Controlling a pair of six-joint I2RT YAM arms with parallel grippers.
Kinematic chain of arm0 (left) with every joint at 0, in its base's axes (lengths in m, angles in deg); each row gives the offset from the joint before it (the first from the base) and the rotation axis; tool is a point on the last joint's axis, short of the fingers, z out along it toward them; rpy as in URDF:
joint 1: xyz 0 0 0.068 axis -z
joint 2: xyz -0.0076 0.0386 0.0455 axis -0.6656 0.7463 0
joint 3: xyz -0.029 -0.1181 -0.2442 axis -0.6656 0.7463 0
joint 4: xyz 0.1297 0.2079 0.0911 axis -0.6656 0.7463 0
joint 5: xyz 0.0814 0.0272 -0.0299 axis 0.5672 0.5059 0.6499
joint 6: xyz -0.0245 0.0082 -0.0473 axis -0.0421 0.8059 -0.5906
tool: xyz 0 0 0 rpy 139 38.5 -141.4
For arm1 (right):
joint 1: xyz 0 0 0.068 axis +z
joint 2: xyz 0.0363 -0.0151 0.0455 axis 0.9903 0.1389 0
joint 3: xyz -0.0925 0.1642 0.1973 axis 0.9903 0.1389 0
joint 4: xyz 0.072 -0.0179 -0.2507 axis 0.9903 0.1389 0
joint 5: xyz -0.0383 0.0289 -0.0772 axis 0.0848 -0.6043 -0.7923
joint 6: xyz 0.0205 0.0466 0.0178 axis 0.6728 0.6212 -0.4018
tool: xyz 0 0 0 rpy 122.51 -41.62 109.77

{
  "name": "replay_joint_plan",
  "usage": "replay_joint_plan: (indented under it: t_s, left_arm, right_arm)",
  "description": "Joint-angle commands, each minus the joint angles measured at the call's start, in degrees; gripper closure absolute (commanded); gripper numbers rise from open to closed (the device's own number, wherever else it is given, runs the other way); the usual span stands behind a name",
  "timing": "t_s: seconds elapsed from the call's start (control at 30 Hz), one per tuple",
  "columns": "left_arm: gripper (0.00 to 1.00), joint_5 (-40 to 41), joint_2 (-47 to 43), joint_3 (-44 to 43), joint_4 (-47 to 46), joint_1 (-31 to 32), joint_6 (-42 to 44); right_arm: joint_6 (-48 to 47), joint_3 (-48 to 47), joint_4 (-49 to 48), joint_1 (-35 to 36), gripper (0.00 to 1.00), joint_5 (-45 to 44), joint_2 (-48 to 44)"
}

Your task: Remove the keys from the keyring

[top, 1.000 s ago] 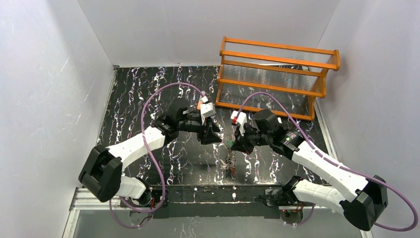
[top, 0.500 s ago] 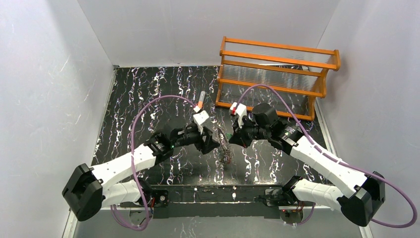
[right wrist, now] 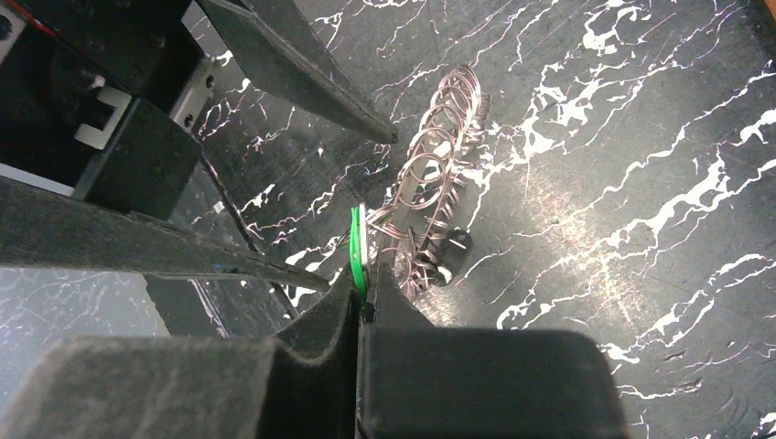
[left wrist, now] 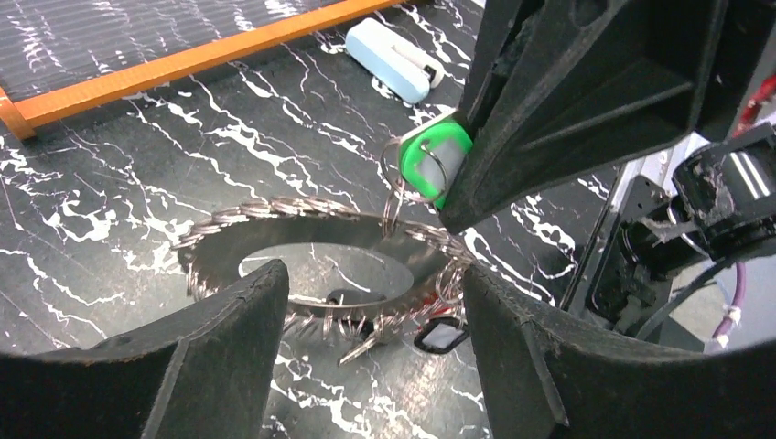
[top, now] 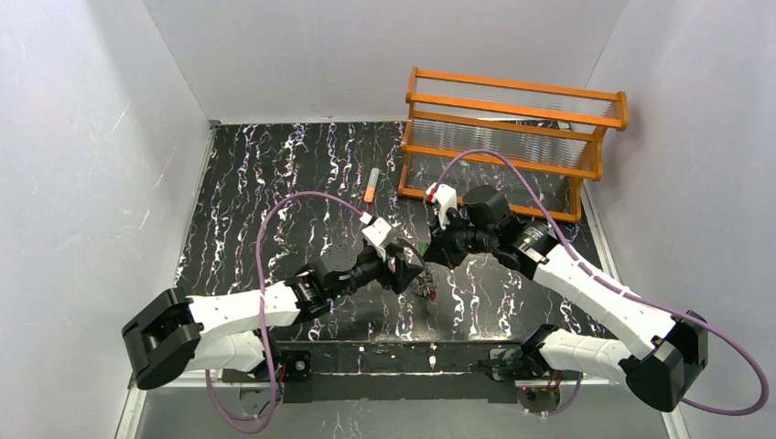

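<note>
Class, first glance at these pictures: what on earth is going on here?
Two robot arms are working on a keyring. The right claw is shut on the green key, and the keyring hangs from that key by a small wire loop. The left claw is open and straddles the keyring without gripping it. A dark-and-white key dangles at the ring's near edge. The green key is not off yet.
</note>
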Motion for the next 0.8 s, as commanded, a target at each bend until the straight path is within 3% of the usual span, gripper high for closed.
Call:
replay_joint_plan:
  t_s: [0.0, 0.2, 0.4, 0.63, 0.77]
  left_arm:
    - [0.32, 6.78, 2.38, 1.14, -9.86, 1.11, -1.54]
    - [0.33, 9.52, 2.02, 4.80, -14.47, 1.11, -0.85]
    - [0.34, 4.99, 0.09, 7.09, -16.05, 1.11, 8.40]
    - [0.35, 0.19, 8.29, 10.17, -33.10, 1.02, 11.32]
    - [0.35, -2.01, 10.71, 10.72, -36.75, 1.02, 15.34]
  right_arm:
    - [1.34, -4.38, -0.18, 0.42, 0.99, -0.50, -0.26]
    - [-1.23, -5.42, 2.07, 0.43, 0.99, -0.52, -0.48]
    - [-10.06, -5.18, 3.81, 0.43, 0.99, -0.63, -2.50]
    - [-22.82, -7.35, 9.71, 0.43, 0.99, 1.30, -2.04]
    - [-27.91, -8.41, 12.29, 0.43, 0.99, 1.24, -1.46]
